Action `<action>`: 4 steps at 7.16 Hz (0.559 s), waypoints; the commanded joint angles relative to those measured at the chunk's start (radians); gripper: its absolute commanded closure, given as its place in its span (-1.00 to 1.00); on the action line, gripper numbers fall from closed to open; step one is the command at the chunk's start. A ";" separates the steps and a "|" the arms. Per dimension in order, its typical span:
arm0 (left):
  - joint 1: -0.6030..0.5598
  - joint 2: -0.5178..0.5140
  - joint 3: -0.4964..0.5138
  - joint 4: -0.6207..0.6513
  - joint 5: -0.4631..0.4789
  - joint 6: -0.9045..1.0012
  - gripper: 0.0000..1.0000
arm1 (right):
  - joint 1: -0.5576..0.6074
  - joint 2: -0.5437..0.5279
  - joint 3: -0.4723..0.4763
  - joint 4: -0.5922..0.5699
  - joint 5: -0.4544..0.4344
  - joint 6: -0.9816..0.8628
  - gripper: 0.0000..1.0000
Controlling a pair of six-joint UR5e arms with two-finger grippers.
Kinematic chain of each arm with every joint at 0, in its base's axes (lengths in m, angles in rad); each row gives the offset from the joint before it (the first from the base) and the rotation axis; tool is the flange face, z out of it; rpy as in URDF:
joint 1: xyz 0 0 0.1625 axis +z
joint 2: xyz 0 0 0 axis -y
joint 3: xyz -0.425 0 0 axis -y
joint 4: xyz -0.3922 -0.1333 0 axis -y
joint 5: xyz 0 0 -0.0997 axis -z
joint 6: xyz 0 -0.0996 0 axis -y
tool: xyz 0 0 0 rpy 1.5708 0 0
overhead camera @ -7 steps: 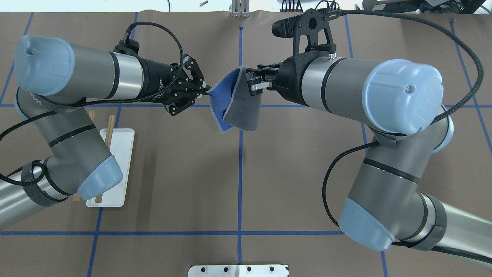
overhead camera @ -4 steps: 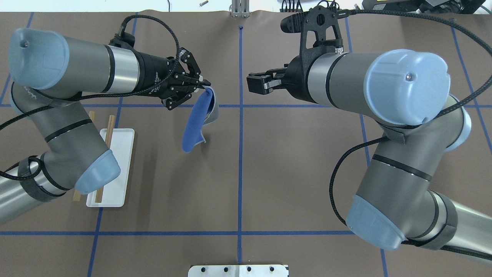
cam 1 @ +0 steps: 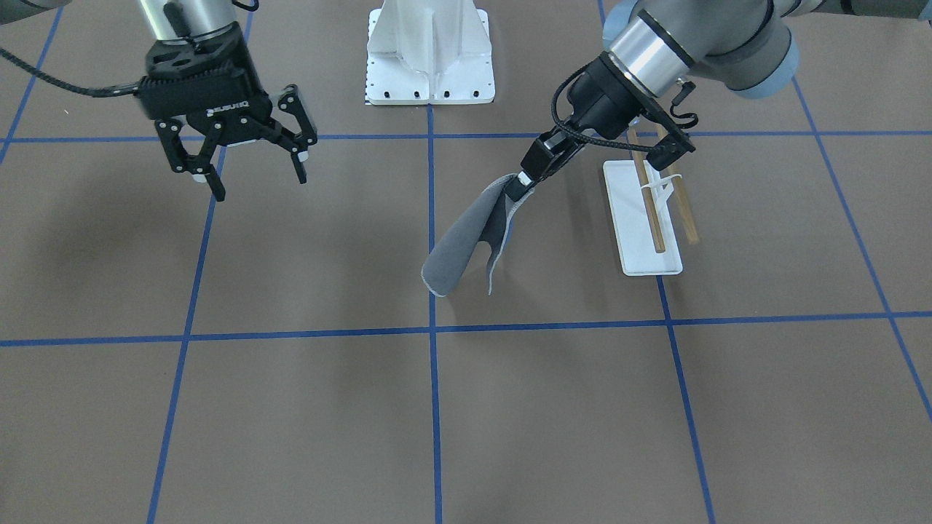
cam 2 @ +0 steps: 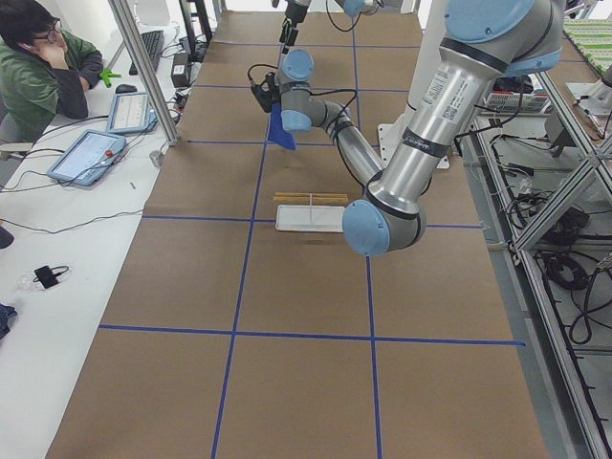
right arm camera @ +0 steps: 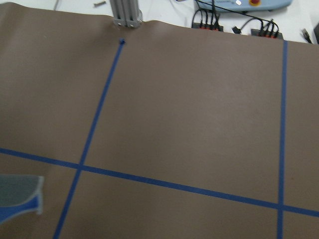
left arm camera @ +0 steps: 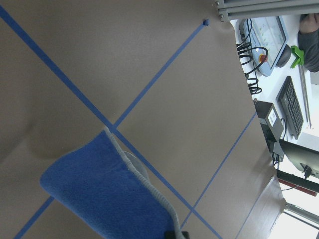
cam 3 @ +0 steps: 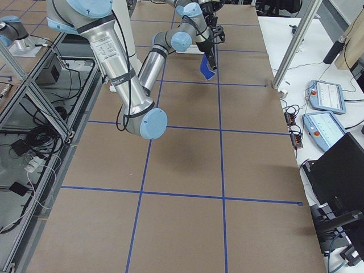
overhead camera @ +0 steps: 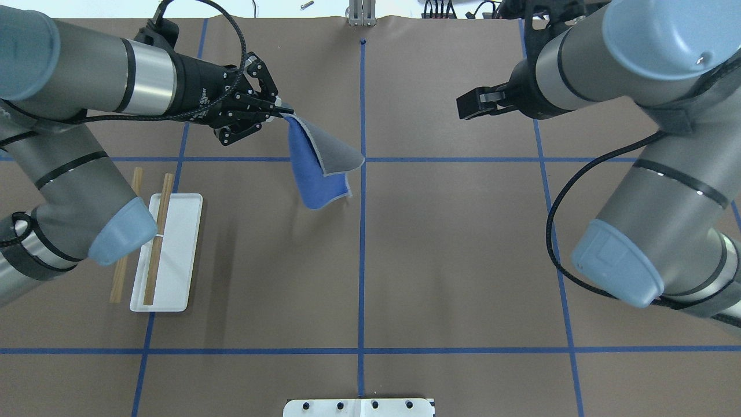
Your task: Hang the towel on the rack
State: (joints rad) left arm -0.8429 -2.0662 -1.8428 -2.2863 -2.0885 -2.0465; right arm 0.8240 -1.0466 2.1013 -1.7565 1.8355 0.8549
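Observation:
The towel point(overhead camera: 321, 168), blue on one side and dark grey on the other, hangs above the table from one corner. My left gripper point(overhead camera: 283, 114) is shut on that corner. In the front view the towel point(cam 1: 459, 247) droops down to the left of the left gripper point(cam 1: 520, 182). It also shows in the left wrist view point(left arm camera: 109, 199). The rack point(overhead camera: 165, 255), a white flat base with two thin wooden rails, stands near the left arm's elbow, left of the towel. My right gripper point(cam 1: 260, 186) is open and empty, well to the right of the towel in the overhead view point(overhead camera: 466, 107).
A white metal mount point(cam 1: 431, 54) sits at the robot's side of the table, on the centre line. An aluminium post point(overhead camera: 362, 14) stands at the far edge. Blue tape lines cross the brown table. An operator point(cam 2: 38, 67) sits at a side desk.
My right gripper let go of the towel, opened and drew back to the right. My left gripper carried the towel left and farther back; it now hangs from that gripper alone.

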 commanded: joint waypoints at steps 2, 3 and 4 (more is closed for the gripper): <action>-0.119 0.128 -0.045 0.001 -0.195 0.441 1.00 | 0.148 -0.099 -0.076 -0.159 0.105 -0.288 -1.00; -0.131 0.199 -0.053 -0.001 -0.237 0.582 1.00 | 0.208 -0.180 -0.073 -0.155 0.170 -0.432 -1.00; -0.139 0.271 -0.056 -0.002 -0.254 0.700 1.00 | 0.248 -0.256 -0.073 -0.144 0.177 -0.520 -1.00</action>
State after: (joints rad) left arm -0.9688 -1.8798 -1.8913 -2.2869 -2.3093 -1.4998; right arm 1.0157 -1.2122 2.0301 -1.9044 1.9841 0.4647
